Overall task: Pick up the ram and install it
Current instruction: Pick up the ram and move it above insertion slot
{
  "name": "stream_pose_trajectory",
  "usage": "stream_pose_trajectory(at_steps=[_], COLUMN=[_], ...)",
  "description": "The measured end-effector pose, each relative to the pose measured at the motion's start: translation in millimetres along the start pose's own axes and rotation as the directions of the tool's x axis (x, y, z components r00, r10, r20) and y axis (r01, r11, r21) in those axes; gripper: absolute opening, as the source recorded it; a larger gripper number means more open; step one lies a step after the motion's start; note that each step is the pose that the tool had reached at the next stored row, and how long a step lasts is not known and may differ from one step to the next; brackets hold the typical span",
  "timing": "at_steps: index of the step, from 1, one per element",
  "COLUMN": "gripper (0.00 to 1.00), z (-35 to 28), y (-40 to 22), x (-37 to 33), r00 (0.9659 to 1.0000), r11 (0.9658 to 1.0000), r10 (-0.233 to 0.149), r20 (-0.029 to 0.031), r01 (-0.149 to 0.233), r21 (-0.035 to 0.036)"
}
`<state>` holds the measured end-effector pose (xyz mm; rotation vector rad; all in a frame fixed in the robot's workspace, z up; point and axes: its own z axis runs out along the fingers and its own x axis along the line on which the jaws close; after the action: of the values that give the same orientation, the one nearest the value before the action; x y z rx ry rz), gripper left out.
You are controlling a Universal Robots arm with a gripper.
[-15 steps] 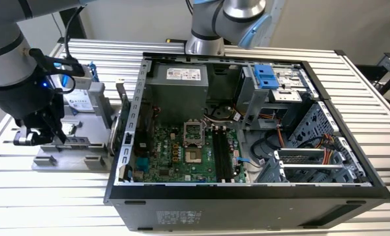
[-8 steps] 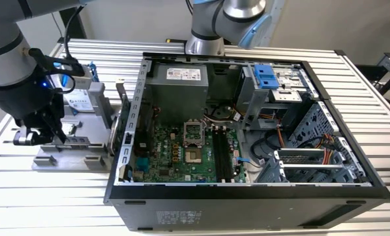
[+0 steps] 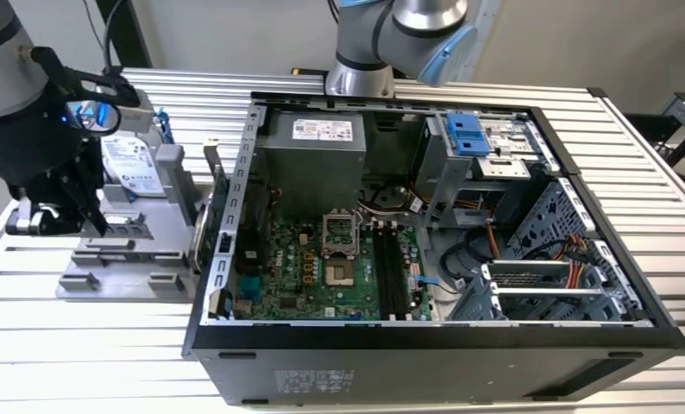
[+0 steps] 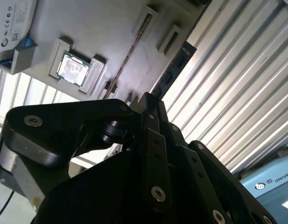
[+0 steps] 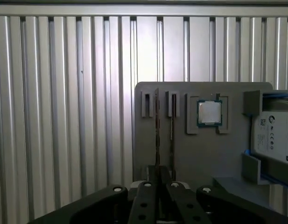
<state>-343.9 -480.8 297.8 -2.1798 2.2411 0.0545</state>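
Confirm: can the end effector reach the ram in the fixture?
Probably yes: the end effector, already holding one ram, is close above the other, which stands on edge in the grey fixture; processor and hard drive sit aside.

Arm (image 3: pixel 0 60): fat round grey tube, black parts lower down, a bit of blue.
Cable (image 3: pixel 105 39): thin, black, right beside the arm.
Gripper (image 5: pixel 158 170): black flat bars.
Screws (image 5: pixel 117 189): small, round, silver, on the gripper's bars.
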Motion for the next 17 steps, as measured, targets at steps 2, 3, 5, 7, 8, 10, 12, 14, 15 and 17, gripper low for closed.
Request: stream_pose_trajectory(at_steps=[2,3,5,7,8,10,12,14,15,17], gripper=[0.00,0.00,0.00,0.00,0.00,0.00,0.00,0.00,0.00,0.00], z=[-6.6,-10.4,-18.0,-25.5,-29.4,-36.6,-44.8,-53.4,-57.4,-64.2], y=[0.1,0.2,0.3,0.5,0.6,0.7,0.8,0.9,1.0,1.1], x=[-1.0,-1.2,-1.4,-1.8,-2.0,-2.6,-3.1,-3.5,-3.6,-3.9], r00=[1.0000,1.0000,1.0000,1.0000,1.0000,1.0000,1.0000,1.0000,1.0000,1.0000], r11=[1.0000,1.0000,1.0000,1.0000,1.0000,1.0000,1.0000,1.0000,1.0000,1.0000], r10=[-0.001,-0.001,-0.001,-0.001,-0.001,-0.001,-0.001,-0.001,-0.001,-0.001], r20=[0.0000,0.0000,0.0000,0.0001,-0.0001,0.0001,-0.0001,0.0000,0.0000,0.0000], r01=[0.001,0.001,0.001,0.001,0.001,0.001,0.001,0.001,0.001,0.001], r21=[0.0001,0.0001,0.0004,0.0008,0.0008,0.0012,0.0013,0.0015,0.0016,0.0019])
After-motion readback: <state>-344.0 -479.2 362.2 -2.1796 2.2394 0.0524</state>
